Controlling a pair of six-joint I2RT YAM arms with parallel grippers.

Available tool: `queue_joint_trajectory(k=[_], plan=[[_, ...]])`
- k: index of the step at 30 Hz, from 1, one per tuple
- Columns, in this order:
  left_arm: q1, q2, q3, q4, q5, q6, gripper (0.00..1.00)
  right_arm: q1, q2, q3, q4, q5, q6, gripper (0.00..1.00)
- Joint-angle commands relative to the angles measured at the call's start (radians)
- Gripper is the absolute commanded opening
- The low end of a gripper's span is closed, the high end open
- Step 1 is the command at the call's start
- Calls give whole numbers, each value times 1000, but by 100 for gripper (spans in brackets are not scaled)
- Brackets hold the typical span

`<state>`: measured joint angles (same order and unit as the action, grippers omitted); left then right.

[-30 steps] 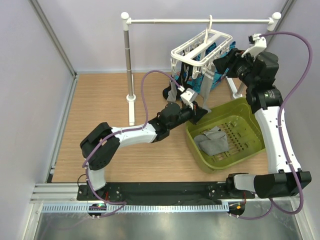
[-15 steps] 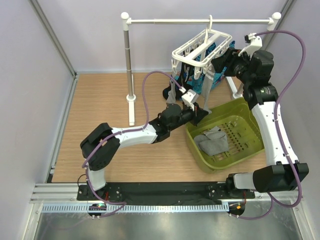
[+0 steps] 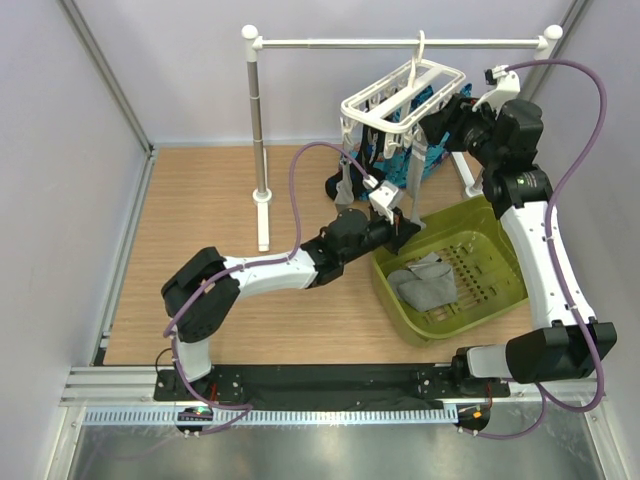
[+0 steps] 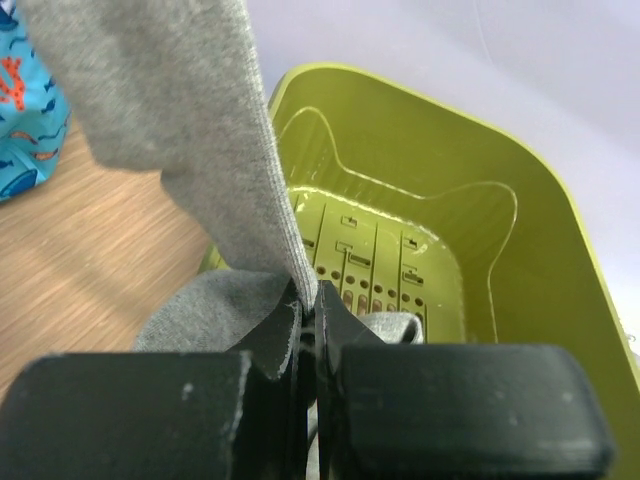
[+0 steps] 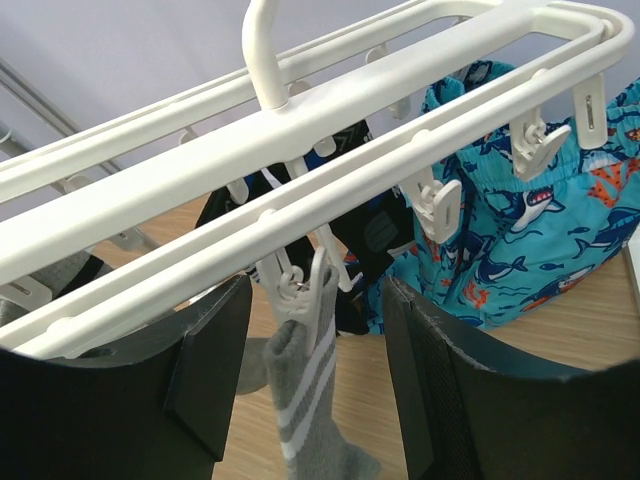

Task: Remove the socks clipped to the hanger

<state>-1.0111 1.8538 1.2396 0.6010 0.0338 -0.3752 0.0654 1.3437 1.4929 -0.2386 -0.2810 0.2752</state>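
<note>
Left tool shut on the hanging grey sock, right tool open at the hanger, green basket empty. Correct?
Not empty: the green basket holds grey socks, as the top view shows. The rest stands: left tool shut on the hanging grey sock, right tool open at the hanger.

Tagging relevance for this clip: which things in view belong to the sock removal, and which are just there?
In the job: hanger; grey sock clipped to it, pinched by left gripper; right gripper, open around a sock clip; black socks; green basket holding grey socks.
Just there: blue shark-print cloth; white rail stand.
</note>
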Motion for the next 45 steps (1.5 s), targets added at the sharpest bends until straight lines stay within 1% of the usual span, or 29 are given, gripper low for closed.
queue_joint_trajectory(k=[1,7,10,14,21,27,40,45], plan=[[-11,-34,55,-3,-25,33,0,16,-11,10,62,38,-4,62],[-20,-28,73,-33,-64,44,0,19,-14,4,53,69,2,63],[-26,-27,80,-32,-74,45,0,20,-28,-31,106,80,27,62],[-35,-22,90,-32,-74,44,0,25,-52,-104,226,72,47,62],[-43,-18,104,-46,-75,44,0,24,-72,-158,298,59,58,62],[-49,-13,109,-53,-77,47,0,25,-71,-168,321,77,59,62],[-60,-4,124,-58,-84,50,0,30,-32,-148,326,66,76,58],[-60,-2,127,-61,-86,50,0,63,-41,-143,292,103,36,58]])
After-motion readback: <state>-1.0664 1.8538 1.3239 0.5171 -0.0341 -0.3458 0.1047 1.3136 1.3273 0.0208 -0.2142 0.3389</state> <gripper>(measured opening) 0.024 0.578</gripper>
